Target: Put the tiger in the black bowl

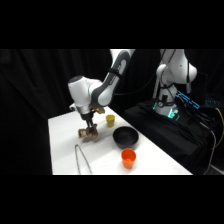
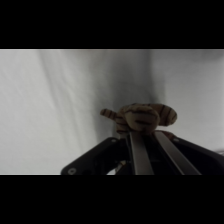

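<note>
- The room is dark; black curtain-like drapery [image 1: 40, 80] hangs in folds behind the scene, filling the left and back of the side view.
- A white desk [image 1: 105, 160] stands in the middle, brightly lit from above, its surface running from the upper left toward the lower right.
- To the right of the desk sits a lower black surface [image 1: 165, 130], draped or covered in dark material.
- On that black surface a small teal-green light [image 1: 170, 113] glows, and a thin blue glow [image 1: 192, 102] shows just beyond it.
- In the wrist view, the desk's white surface [image 2: 50, 100] carries a soft dark shadow across its middle.
</note>
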### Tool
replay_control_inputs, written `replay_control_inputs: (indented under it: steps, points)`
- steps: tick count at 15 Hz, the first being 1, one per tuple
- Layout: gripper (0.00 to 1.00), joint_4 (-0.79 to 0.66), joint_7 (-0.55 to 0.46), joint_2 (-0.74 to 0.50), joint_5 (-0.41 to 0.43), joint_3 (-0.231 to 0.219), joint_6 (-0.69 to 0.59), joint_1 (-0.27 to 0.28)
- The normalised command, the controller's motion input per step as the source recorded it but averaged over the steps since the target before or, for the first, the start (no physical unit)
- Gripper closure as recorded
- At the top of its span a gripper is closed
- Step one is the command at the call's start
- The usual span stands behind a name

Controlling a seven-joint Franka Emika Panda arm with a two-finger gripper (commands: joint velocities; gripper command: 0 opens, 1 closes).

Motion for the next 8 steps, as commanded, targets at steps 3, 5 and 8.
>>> replay_control_inputs:
  steps: [3,5,8]
  points:
    - [0.97,-0.43,0.00,-0.67,-0.034,-0.008,-0.32,0.069]
    - [0.97,-0.52,0.04,-0.74,-0.094,-0.007,-0.26,0.087]
    - [0.97,-0.62,0.07,-0.77,-0.139,0.022,-0.15,0.097]
